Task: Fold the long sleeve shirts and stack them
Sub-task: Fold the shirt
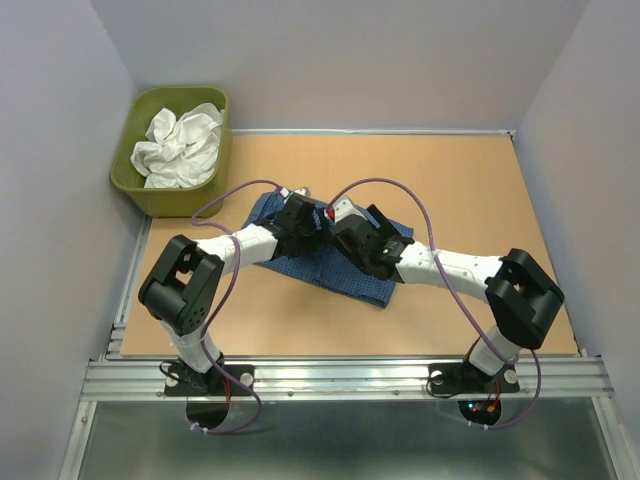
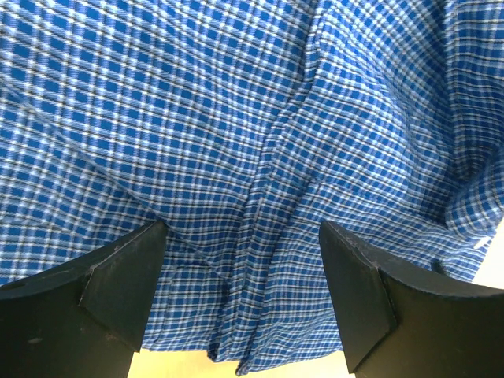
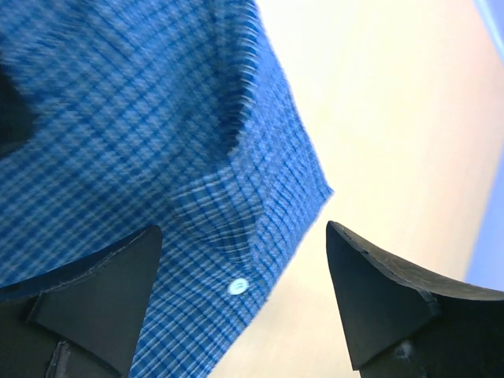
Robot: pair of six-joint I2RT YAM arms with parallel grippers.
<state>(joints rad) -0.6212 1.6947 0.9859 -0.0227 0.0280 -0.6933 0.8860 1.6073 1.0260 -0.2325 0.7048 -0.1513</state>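
The dark blue checked shirt (image 1: 340, 268) lies folded on the table's middle. Both grippers hover over it. My left gripper (image 1: 303, 222) is open above creased cloth near the shirt's (image 2: 236, 142) edge, its dark fingers (image 2: 118, 283) wide apart. My right gripper (image 1: 352, 238) is open over a corner of the shirt (image 3: 142, 157) with a pale button (image 3: 237, 286); bare table lies beside that corner. The white garment (image 1: 182, 146) lies crumpled in the olive-green tub (image 1: 140, 180) at the back left.
The tan table top (image 1: 470, 200) is bordered by grey walls at left, back and right. A metal rail (image 1: 340, 380) runs along the near edge by the arm bases. Purple cables loop over both arms.
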